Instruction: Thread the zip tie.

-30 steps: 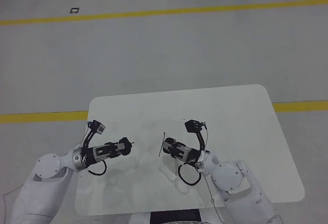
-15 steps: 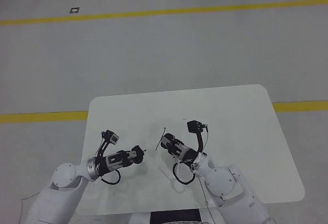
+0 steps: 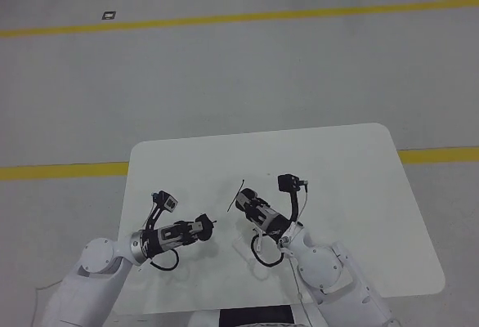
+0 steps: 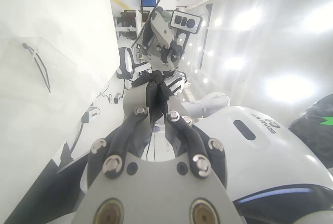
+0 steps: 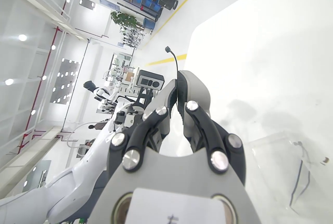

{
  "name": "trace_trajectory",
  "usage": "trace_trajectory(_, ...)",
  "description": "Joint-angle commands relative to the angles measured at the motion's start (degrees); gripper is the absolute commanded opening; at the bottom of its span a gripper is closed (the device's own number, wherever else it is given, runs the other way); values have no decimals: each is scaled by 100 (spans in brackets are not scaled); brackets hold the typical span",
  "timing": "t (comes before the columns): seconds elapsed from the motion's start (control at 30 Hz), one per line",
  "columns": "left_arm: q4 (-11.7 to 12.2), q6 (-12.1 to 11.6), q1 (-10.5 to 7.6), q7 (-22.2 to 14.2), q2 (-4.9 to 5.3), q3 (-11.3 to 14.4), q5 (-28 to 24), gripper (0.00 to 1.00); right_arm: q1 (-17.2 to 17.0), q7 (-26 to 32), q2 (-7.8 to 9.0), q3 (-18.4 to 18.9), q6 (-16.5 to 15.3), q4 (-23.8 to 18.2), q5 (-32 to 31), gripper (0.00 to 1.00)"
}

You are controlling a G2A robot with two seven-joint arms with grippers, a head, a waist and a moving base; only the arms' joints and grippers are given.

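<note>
the right gripper (image 5: 179,79) is clamped on the zip tie (image 5: 175,61) above the table (image 3: 346,163), with the strap lying crosswise between the arms. the closed left gripper (image 3: 208,228) sits near the end closer to the robot.

You see two grippers, left (image 3: 212,227) and right (image 3: 241,199); one table (image 3: 346,163); one clear tray (image 5: 273,147); two zip ties (image 3: 239,190) outside tray; tray ties (image 4: 48,84) maybe two, unclear.

I logged the left gripper (image 4: 155,88) pinched closed, the right gripper (image 4: 158,66) facing it just beyond. Spare zip ties (image 4: 41,69) lay in a clear tray (image 4: 65,60).
</note>
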Motion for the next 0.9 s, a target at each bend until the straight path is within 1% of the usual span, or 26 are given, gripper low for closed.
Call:
trace_trajectory(0.0,2,49,16,164,-15,52,-98,0,-21,-105,1,-37,-53,21,-14,0)
trace_trajectory(0.07,84,37,47,287,-27,110,-158,0,-106,-347,5,-71,-114,26,-74,0)
trace_trajectory(0.17,235,0,64,351,-38,174,-216,0,-244,-603,12,-150,-274,40,-69,0)
trace_trajectory(0.3,411,0,38,396,-58,252,-228,0,-344,-860,21,-231,-411,84,-115,0)
trace_trajectory(0.43,533,0,-27,438,-96,348,-220,0,-348,-987,21,-327,-457,173,-116,0)
trace_trajectory(0.57,543,0,-87,468,-128,408,-155,0,-295,-1005,23,-375,-509,209,-159,0)
trace_trajectory(0.77,543,0,-87,468,-128,408,-155,0,-286,-1013,23,-380,-509,217,-172,0)
trace_trajectory(0.87,543,0,-87,468,-128,408,-155,0,-233,-1040,29,-450,-457,245,-355,0)
